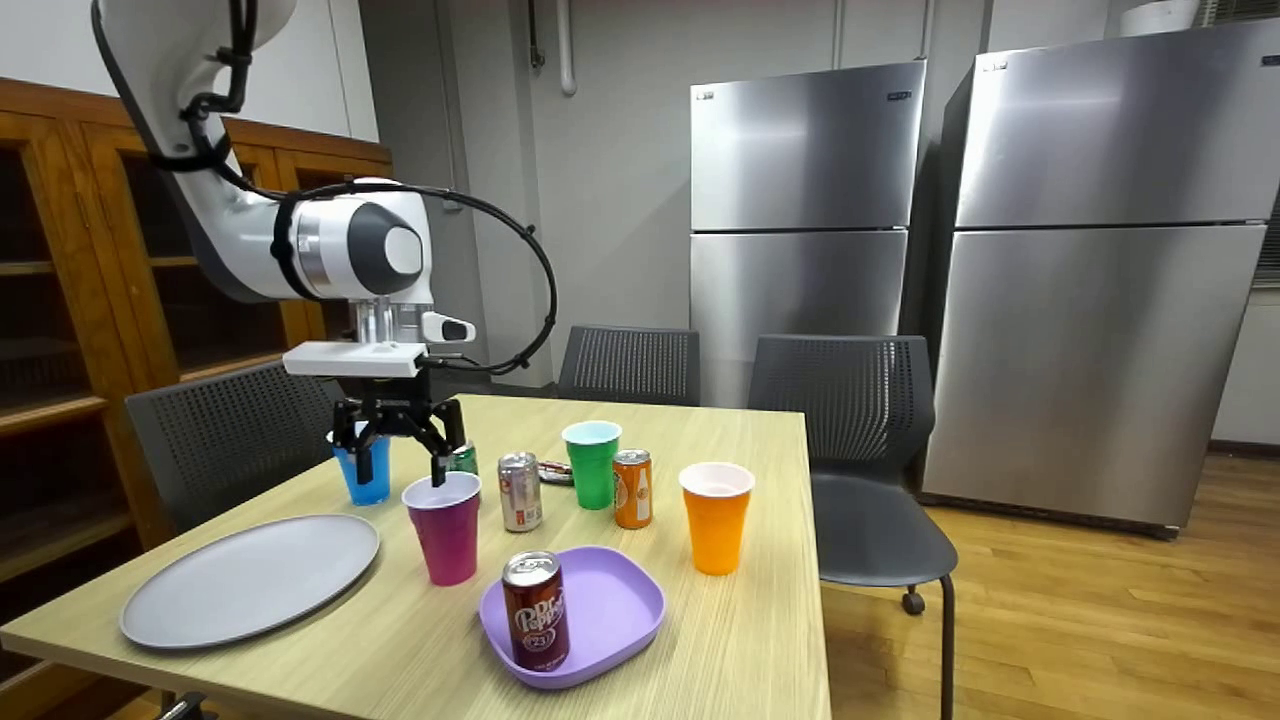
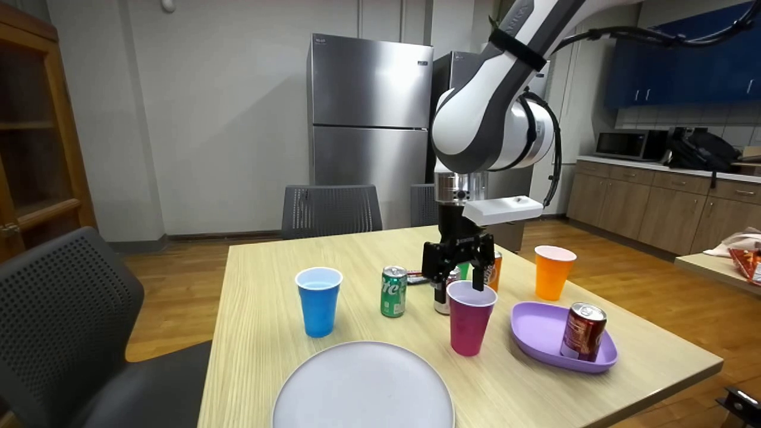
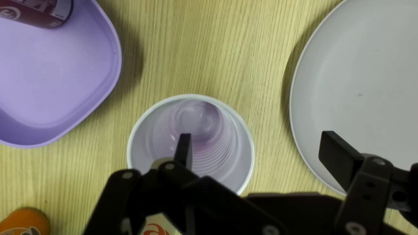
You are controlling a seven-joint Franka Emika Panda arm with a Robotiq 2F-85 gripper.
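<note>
My gripper (image 1: 402, 474) is open and empty, pointing down just above the magenta cup (image 1: 447, 538). In the wrist view the gripper's (image 3: 256, 143) left finger overlaps the mouth of the cup (image 3: 225, 156), which has a white inside and looks empty. The right finger overlaps the edge of the grey plate (image 3: 346, 78). Whether a finger touches the cup's rim cannot be told. The cup also stands upright under the gripper in an exterior view (image 2: 468, 328). A lavender tray (image 1: 615, 595) beside the cup holds an upright dark red Dr Pepper can (image 1: 536, 615).
A blue cup (image 2: 320, 306), a green can (image 2: 393, 291), a silver can (image 1: 520, 492), a green cup (image 1: 593, 468), an orange can (image 1: 632, 490) and an orange cup (image 1: 716, 525) stand around. A dark flat item (image 1: 556, 473) lies behind the silver can. Chairs (image 1: 860, 450) surround the table.
</note>
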